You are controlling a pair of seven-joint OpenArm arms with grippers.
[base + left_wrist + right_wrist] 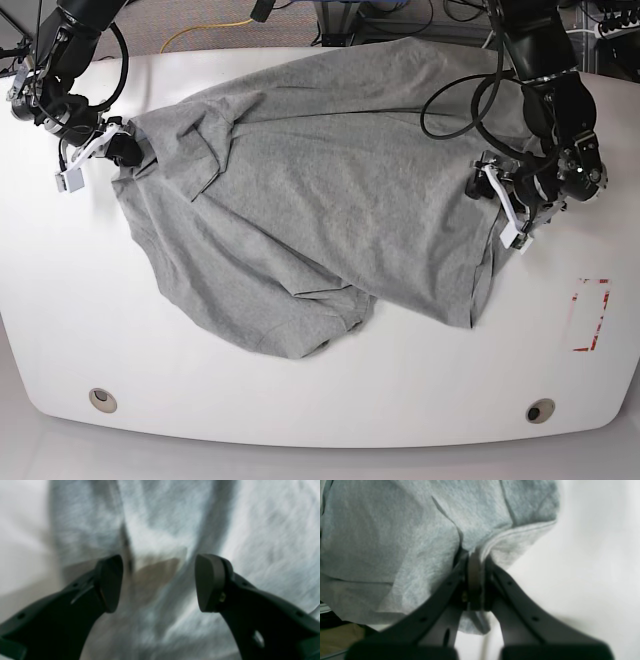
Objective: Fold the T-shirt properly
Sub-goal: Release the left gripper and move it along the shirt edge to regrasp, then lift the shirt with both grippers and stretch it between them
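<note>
The heather-grey T-shirt (320, 200) lies rumpled across the white table (60, 290), plain side up, with its lower part bunched toward the front. At the shirt's left edge my right gripper (128, 150) is shut on a hem; the right wrist view shows the gripper (475, 560) with its fingers pinching a stitched edge of the T-shirt (395, 542). My left gripper (492, 192) sits at the shirt's right edge. In the blurred left wrist view, the left gripper (158, 580) stands open just above the T-shirt (262, 542), with creased fabric under the gap.
A red rectangular mark (590, 315) is on the table at the right. Two round grommets (101, 398) (540, 411) sit near the front edge. Cables, one of them yellow (205, 30), run behind the table's far edge.
</note>
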